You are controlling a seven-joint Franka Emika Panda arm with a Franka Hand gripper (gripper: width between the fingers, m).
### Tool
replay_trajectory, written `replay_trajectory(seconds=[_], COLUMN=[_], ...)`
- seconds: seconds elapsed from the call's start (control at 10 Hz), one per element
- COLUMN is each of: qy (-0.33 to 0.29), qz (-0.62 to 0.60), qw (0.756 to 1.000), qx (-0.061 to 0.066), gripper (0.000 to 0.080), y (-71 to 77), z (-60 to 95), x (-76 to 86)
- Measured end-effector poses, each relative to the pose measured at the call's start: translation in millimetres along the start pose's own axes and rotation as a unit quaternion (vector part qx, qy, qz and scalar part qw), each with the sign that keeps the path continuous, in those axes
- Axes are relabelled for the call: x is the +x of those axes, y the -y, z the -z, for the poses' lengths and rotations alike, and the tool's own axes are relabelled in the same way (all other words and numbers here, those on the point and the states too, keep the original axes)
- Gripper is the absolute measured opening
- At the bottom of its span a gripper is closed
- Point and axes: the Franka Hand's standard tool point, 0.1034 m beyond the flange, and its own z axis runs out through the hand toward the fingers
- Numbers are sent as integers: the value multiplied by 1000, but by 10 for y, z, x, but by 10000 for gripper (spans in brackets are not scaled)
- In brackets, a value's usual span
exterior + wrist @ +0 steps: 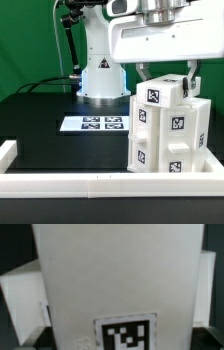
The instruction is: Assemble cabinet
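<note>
The cabinet [170,130], a tall white box with black-and-white tags on its faces, stands upright on the black table at the exterior view's right. My gripper [166,82] comes down from above, and its two fingers straddle the cabinet's upper block, one against each side. In the wrist view a white face of the cabinet [115,274] fills the picture, with one tag low on it. My gripper [122,339] sits at that tag, and only dark finger edges show at the corners. The jaws appear closed on the cabinet's top.
The marker board [95,124] lies flat on the table in front of the arm's white base [100,75]. A white raised border [100,185] runs along the near edge and up the exterior view's left side [8,150]. A green backdrop stands behind.
</note>
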Motion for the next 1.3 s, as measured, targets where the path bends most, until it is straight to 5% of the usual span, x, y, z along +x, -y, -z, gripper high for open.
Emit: replay_trajectory(seconds=[0.4,1.3], qy=[2,13], qz=[-175,-435], qw=[985,900], qx=[6,18], gripper=[560,560], y=[4,48], z=[9,37], x=[16,26])
